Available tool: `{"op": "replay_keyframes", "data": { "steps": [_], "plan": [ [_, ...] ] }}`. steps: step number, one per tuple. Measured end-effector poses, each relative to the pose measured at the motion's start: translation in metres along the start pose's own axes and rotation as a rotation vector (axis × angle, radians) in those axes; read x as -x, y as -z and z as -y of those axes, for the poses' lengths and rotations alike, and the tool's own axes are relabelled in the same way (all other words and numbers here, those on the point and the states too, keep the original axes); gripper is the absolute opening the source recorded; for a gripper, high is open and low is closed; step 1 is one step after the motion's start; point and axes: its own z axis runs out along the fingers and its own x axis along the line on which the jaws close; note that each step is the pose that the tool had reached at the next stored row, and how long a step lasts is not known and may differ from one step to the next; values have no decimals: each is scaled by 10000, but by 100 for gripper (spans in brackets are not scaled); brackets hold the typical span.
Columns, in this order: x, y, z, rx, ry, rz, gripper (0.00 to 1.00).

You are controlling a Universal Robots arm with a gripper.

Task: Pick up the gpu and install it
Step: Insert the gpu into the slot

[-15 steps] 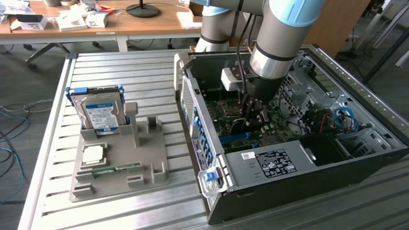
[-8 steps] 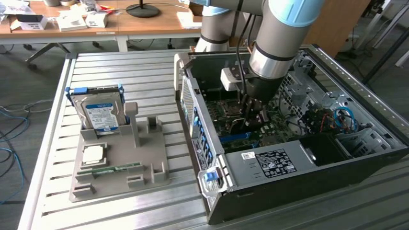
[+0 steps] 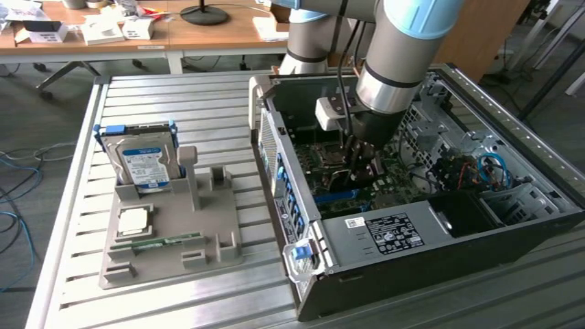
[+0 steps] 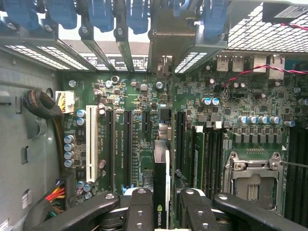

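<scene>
1. Pincer (image 3: pixel 358 163) of mine hangs deep in the open case (image 3: pixel 393 281), low over the motherboard (image 3: pixel 407 179) — the install step, I judge, not the pickup.
2. From the wrist view, my fingers (image 4: pixel 139 211) are a little apart and clamped on the gpu (image 4: pixel 161 192), which stands edge-on between them above the board's slots (image 4: pixel 128 144). Seating it calls for its edge squarely over one slot — whether it touches, I cannot tell.
</scene>
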Motion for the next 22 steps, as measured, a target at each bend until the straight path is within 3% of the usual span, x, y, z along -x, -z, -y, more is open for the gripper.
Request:
{"op": "replay_keyframes", "data": {
  "steps": [22],
  "plan": [
    [-1,-31,-2,-1,-2,3,26]
  ]
}}
